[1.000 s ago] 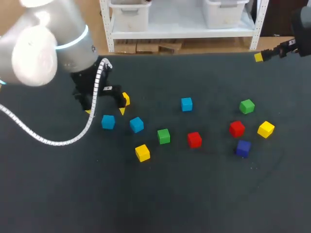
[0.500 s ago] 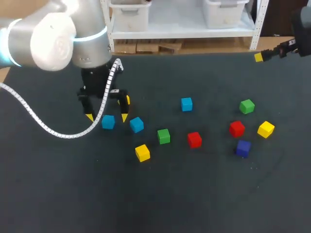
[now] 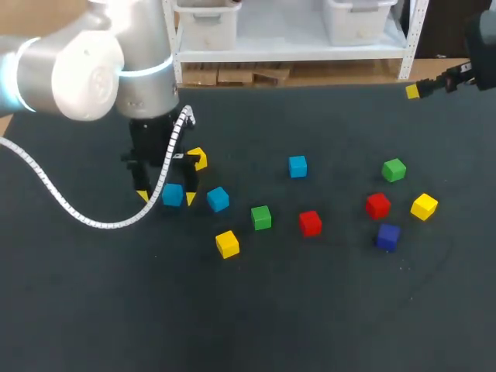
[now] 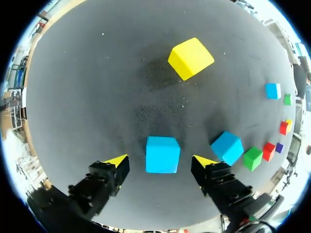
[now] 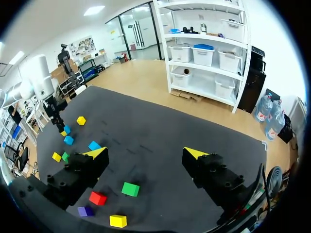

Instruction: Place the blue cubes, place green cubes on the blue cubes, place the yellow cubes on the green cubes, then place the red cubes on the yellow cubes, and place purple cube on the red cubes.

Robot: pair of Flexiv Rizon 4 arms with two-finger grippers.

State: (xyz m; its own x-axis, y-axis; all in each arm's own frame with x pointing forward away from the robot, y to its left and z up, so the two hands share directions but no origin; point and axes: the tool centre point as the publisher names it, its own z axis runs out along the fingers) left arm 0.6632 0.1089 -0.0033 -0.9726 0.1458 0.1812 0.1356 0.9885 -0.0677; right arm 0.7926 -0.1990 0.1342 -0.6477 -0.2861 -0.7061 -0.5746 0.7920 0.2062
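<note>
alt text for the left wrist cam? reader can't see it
The left gripper is open on either side of a blue cube on the dark table, with a gap showing on each side. A second blue cube lies just outside one finger, a yellow cube lies farther ahead, and a green cube sits past the second blue one.

The dark table [image 3: 310, 318] carried eleven cubes, each lying apart from the others. Toward its left lay the left blue cube [image 3: 172, 194], the middle blue cube [image 3: 218, 199], the rear yellow cube [image 3: 198, 159] and the front yellow cube [image 3: 227, 243]. Around the middle lay the left green cube [image 3: 261, 218], the left red cube [image 3: 310, 223] and the far blue cube [image 3: 297, 166]. Toward the right lay the right green cube [image 3: 394, 170], the right red cube [image 3: 377, 205], the right yellow cube [image 3: 424, 206] and the purple cube [image 3: 387, 236].
</note>
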